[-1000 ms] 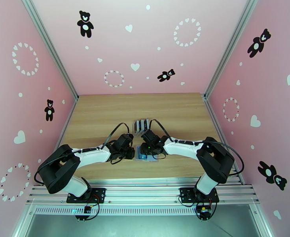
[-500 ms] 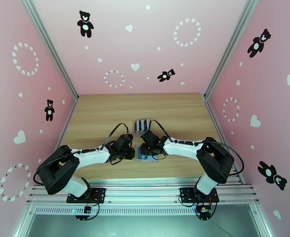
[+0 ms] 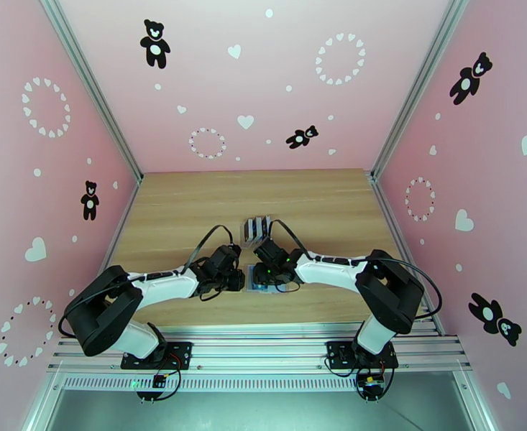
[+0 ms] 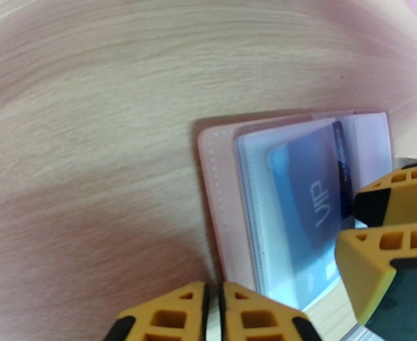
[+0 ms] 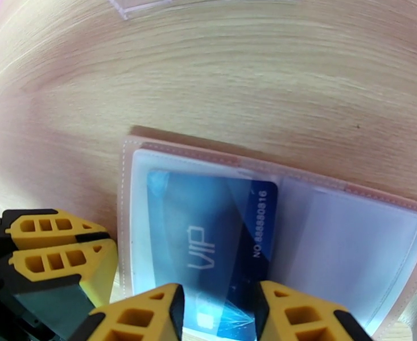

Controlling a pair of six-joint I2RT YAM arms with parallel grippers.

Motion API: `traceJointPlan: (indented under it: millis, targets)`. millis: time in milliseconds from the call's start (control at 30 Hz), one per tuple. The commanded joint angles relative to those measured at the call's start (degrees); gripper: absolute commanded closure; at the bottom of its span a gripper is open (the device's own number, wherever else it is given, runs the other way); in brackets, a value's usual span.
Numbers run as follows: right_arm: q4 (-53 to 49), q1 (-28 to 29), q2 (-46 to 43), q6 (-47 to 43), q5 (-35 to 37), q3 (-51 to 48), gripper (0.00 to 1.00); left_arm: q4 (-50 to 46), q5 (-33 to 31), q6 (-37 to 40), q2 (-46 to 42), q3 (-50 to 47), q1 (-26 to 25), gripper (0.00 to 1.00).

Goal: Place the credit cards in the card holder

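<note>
Right wrist view: blue VIP credit card (image 5: 208, 234), judged light, stiff and slick, partly under a clear sleeve (image 5: 350, 245) of the open card holder (image 5: 129, 211), which lies flat at the near centre of the table (image 5: 265, 69); best pushed by its near short edge, where the right gripper (image 5: 218, 294) stands with fingers part-spread; left gripper (image 4: 211, 294) fingers are pressed together at the holder's left edge.

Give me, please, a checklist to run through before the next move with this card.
1. The card holder lies open on the table: ok.
2. The blue VIP card is fully inside its clear sleeve: not ok, its numbered strip looks uncovered.
3. The left gripper is shut beside the holder's edge: ok.
4. The left gripper is pinning the holder down: cannot tell.
5. The right gripper is over the card's near end, jaws apart: ok.
</note>
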Motion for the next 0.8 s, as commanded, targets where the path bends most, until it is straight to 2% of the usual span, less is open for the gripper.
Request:
traceJointPlan:
  millis: [0, 133, 433, 767]
  targets:
    - [0.9, 0.4, 0.4, 0.6, -1.2, 0.9, 0.61, -1.8, 2.0, -1.1, -0.2, -1.5, -0.9, 0.83]
    - [1.6, 0.3, 0.1, 0.9, -2.2, 0.8, 0.61, -2.0, 1.3, -1.2, 0.5, -1.1, -1.7, 0.83]
    - [-4.6, -0.1, -3.6, -1.6, 2.8, 1.5, 0.6, -2.5, 0.7, -1.4, -0.6, -1.3, -1.7, 0.83]
    - [-2.8, -1.2, -1.9, -1.3, 2.5, -1.3, 0.6, -2.5, 0.7, -1.4, -0.3, -1.4, -1.6, 0.82]
